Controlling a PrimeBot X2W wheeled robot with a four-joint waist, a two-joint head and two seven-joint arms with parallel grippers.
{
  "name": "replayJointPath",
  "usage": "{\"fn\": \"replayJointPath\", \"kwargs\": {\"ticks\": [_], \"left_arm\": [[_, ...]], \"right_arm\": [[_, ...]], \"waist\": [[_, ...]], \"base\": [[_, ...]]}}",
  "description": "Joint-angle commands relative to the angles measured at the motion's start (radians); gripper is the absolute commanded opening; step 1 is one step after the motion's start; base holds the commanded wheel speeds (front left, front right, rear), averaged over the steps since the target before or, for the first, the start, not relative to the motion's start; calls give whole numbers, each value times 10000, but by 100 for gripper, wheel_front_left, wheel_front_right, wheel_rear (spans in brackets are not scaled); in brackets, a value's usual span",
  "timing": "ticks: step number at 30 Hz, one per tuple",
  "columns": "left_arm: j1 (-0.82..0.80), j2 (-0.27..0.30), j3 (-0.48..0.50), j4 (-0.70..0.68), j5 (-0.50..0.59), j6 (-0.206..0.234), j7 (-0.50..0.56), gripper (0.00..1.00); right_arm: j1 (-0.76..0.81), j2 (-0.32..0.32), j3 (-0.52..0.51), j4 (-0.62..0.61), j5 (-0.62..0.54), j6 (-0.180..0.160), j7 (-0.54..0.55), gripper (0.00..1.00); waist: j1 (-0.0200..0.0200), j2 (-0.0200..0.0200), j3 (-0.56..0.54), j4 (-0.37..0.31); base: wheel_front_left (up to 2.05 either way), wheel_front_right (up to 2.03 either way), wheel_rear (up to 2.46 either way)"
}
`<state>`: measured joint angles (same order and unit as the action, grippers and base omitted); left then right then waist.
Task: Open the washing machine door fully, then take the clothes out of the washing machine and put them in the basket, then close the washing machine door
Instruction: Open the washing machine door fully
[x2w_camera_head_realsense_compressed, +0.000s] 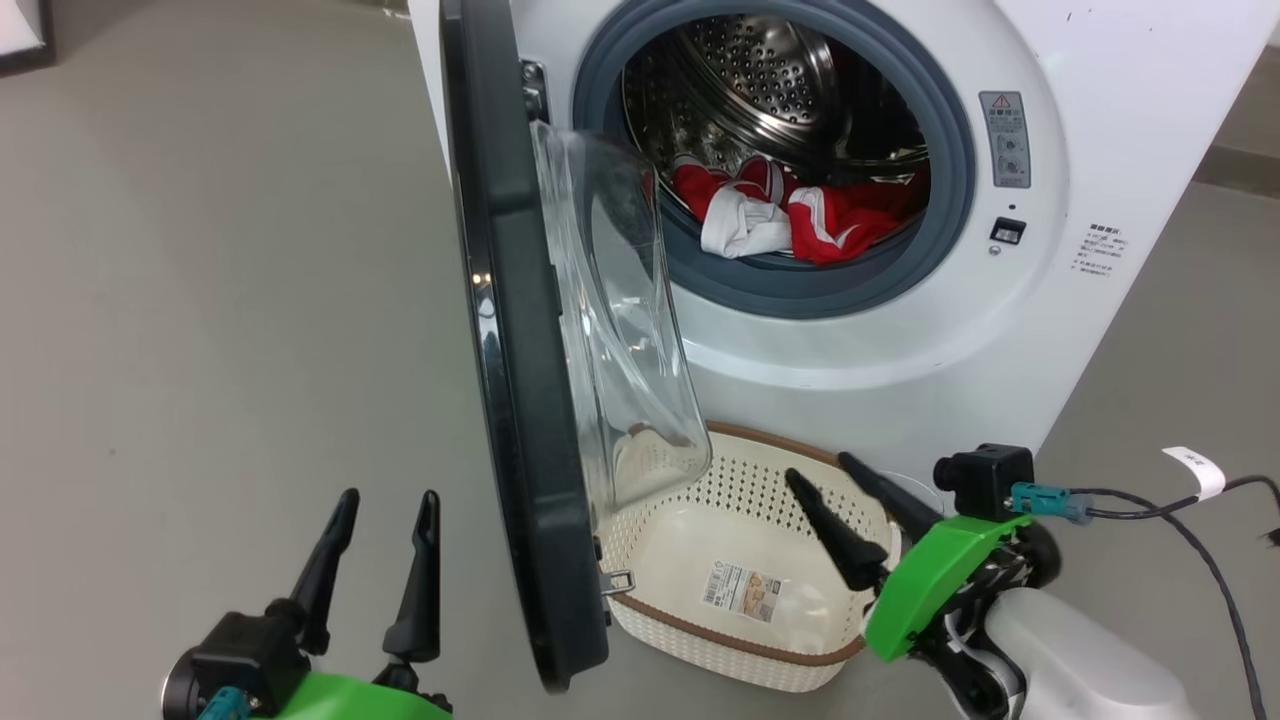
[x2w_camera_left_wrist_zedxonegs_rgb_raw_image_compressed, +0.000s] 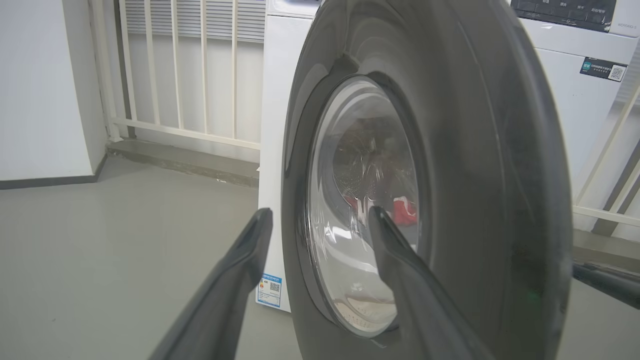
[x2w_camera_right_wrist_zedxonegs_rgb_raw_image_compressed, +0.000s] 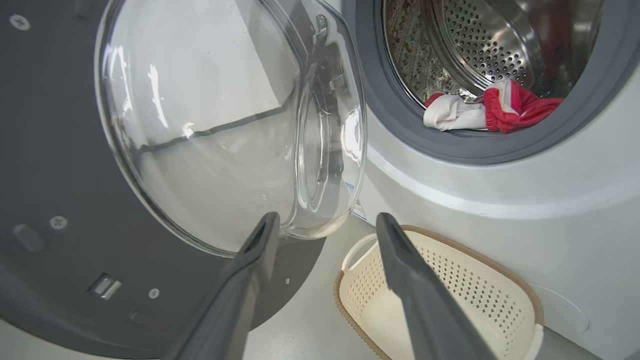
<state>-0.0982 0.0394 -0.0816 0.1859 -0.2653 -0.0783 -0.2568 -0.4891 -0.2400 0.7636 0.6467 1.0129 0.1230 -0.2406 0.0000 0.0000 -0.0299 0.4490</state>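
Clothes (x2w_camera_head_realsense_compressed: 800, 215), red with white stripes and one white part, were seen heaped at the front of the perforated steel drum (x2w_camera_head_realsense_compressed: 760, 75), partly draped over the lower lip of the grey rubber ring (x2w_camera_head_realsense_compressed: 950, 150). None had been placed in the basket (x2w_camera_head_realsense_compressed: 720, 662), whose floor was shown bare but for a paper label (x2w_camera_head_realsense_compressed: 742, 590).

The washing machine door (x2w_camera_head_realsense_compressed: 510, 400) was found swung well out from the washing machine (x2w_camera_head_realsense_compressed: 1100, 130), so that it was viewed almost edge-on from the head camera, its black rim turned toward the left and its clear glass bowl (x2w_camera_head_realsense_compressed: 625, 330) bulging toward the right. The bowl's lower part was seen overhanging the left end of the basket, which was set on the grey floor (x2w_camera_head_realsense_compressed: 200, 300) just before the machine and below the round opening.

The left gripper (x2w_camera_head_realsense_compressed: 390, 495) was held low on the outer side of the door, its two dark fingers spread apart with nothing between them. In the left wrist view one finger was overlapped with the door's glass, but whether the door was touched could not be told. The right gripper (x2w_camera_head_realsense_compressed: 818, 465) was held above the right end of the basket, its fingers likewise parted and nothing grasped, pointed toward the inner face of the door.

A black cable (x2w_camera_head_realsense_compressed: 1210, 560) with a white tag (x2w_camera_head_realsense_compressed: 1195, 470) was seen trailing beside the right arm.
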Motion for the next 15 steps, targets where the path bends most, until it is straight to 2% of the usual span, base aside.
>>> {"fn": "replayJointPath", "kwargs": {"ticks": [1, 4, 10, 15], "left_arm": [[-40, 108, 313, -209, 33, 48, -49, 100], [20, 108, 352, -204, 58, 56, -49, 100], [91, 108, 340, -207, 99, 38, -49, 100], [132, 108, 322, -199, 96, 24, -49, 100]], "right_arm": [[-309, 104, -53, 53, -452, 77, -178, 100], [-181, 375, -1243, 54, -1822, 77, -205, 100], [1177, 1232, -4339, -936, -4974, 77, -209, 100], [2259, 1766, -5971, -1983, -6682, 77, -210, 100]], "waist": [[0, 0, -46, 10], [0, 0, -94, 1], [0, 0, -172, 77], [0, 0, -214, 140]], "base": [[0, 0, 0], [0, 0, 0], [0, 0, 0], [0, 0, 0]]}}
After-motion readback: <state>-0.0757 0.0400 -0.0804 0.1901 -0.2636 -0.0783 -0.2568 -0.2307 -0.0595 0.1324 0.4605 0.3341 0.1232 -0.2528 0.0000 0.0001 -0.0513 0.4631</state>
